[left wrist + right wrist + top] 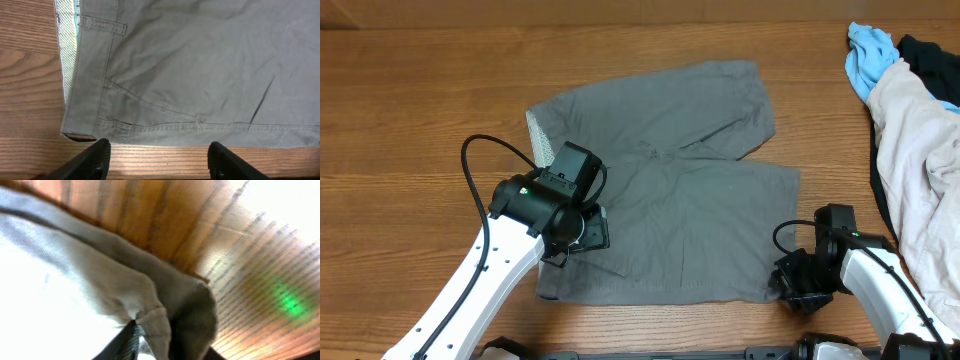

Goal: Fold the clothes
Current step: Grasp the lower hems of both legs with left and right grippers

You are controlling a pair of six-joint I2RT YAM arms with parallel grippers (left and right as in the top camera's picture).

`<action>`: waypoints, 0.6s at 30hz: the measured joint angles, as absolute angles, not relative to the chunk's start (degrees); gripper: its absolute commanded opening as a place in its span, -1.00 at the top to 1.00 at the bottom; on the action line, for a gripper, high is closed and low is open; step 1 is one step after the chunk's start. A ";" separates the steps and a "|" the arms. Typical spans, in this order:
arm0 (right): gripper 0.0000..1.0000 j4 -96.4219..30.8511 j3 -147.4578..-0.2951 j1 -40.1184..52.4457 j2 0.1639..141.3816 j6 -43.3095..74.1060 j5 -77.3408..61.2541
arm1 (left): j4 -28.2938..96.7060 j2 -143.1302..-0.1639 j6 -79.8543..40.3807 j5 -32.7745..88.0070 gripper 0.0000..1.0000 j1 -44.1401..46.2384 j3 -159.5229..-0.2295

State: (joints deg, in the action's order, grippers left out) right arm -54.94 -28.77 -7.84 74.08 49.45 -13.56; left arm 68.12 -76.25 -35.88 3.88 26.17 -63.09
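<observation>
The grey shorts [670, 170] lie spread flat on the wooden table [410, 110], waistband to the left with its pale speckled lining [533, 130] showing. My left gripper [585, 232] hovers over the near waistband corner; in the left wrist view it [159, 152] stands open above bare wood, just off the shorts' [200, 65] edge. My right gripper [790, 285] is at the near leg's right hem corner. The right wrist view shows it [170, 342] closing on a bunched fold of the shorts [125, 280].
A whitish-pink garment [920, 170] is heaped along the right edge, partly over something black [930, 55]. A small light-blue cloth [870, 55] lies at the far right corner. Bare wood surrounds the shorts on the left and far side.
</observation>
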 measured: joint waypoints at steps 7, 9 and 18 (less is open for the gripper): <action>0.92 -54.48 -28.84 -7.84 74.02 49.41 -14.00 | 68.12 -76.25 -35.90 4.14 -0.22 26.17 -63.09; 0.91 -54.50 -28.86 -7.84 73.97 49.28 -14.04 | 68.12 -76.25 -35.90 4.54 -0.21 26.17 -63.09; 0.91 -54.50 -28.86 -7.84 73.97 49.47 -14.04 | 74.87 -76.25 -40.18 6.20 -0.08 26.17 -62.52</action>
